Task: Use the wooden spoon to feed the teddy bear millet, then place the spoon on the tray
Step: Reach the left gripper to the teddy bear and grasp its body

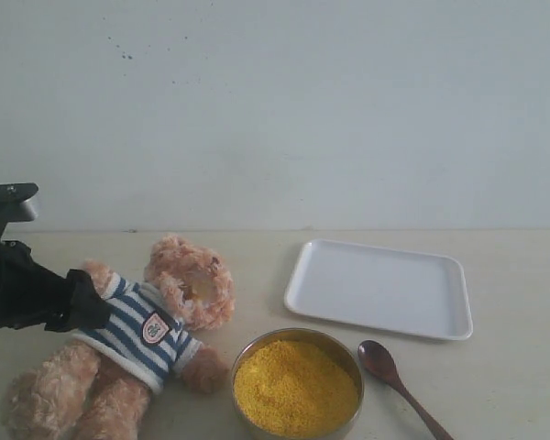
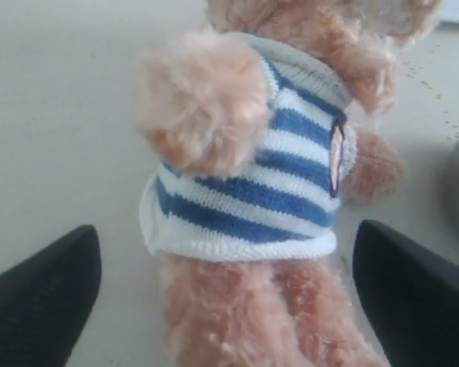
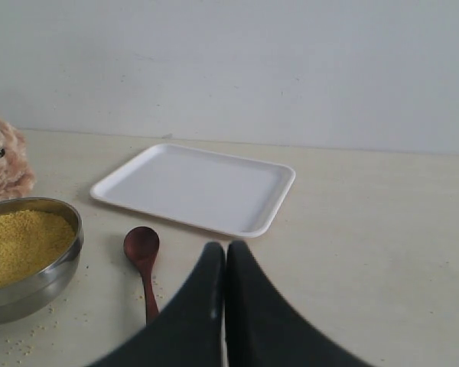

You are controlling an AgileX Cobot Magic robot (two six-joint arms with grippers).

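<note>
The teddy bear (image 1: 137, 357) lies on the table (image 1: 513, 385) at the left, its striped torso between the widely spread fingers (image 2: 38, 306) of the left gripper (image 2: 226, 233), which clasp nothing. The tray (image 1: 378, 289) sits to the right, behind the metal bowl (image 3: 42, 283) heaped with millet (image 1: 295, 385). The wooden spoon (image 1: 380, 362) lies on the table just right of the bowl, near the right gripper (image 3: 226, 256), whose fingers are pressed together, empty.
</note>
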